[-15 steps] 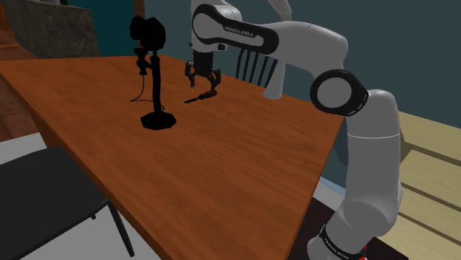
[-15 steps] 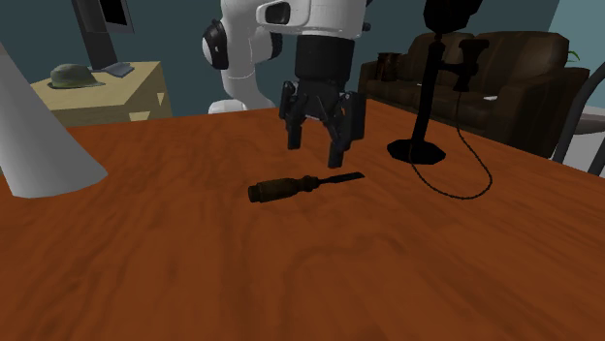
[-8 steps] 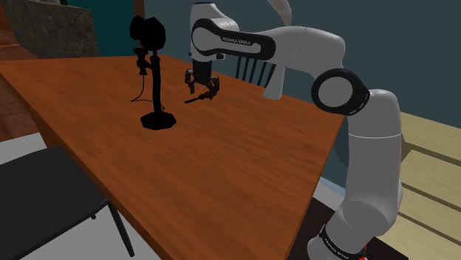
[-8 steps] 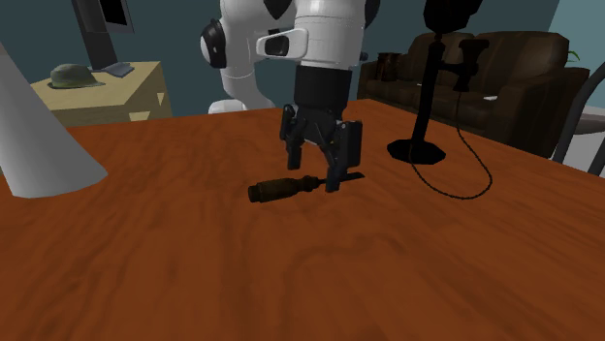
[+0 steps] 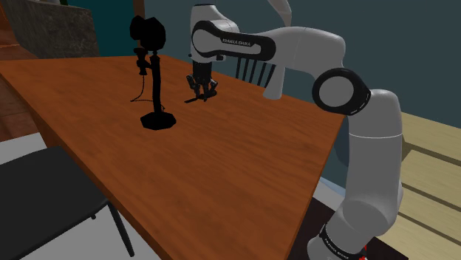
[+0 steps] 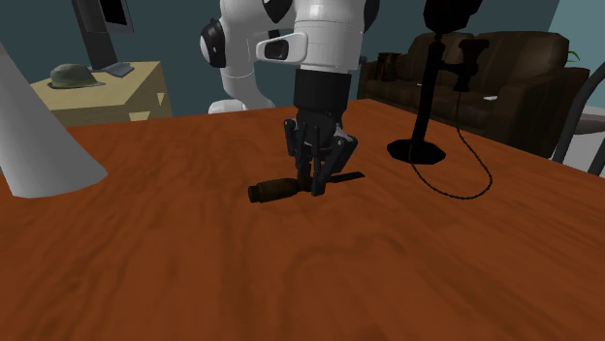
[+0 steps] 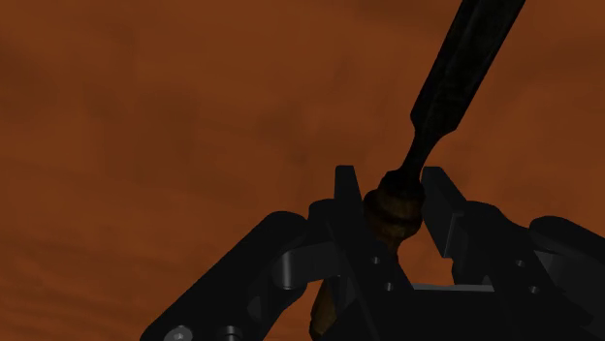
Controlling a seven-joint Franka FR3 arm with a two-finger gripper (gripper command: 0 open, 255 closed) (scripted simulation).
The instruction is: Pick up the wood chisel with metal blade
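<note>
Pincer point(image 7: 393, 189) fingers stand nearly together, pressing both sides of the one wood chisel point(image 7: 456, 87) where its brown handle meets the dark blade. The hand hides part of the handle. In the second exterior view the chisel lies flat on the wooden table point(image 6: 291, 281), its middle covered by the fingers. Beyond it rises one black stand point(image 6: 428, 97) with a trailing cord, its top cut off.
</note>
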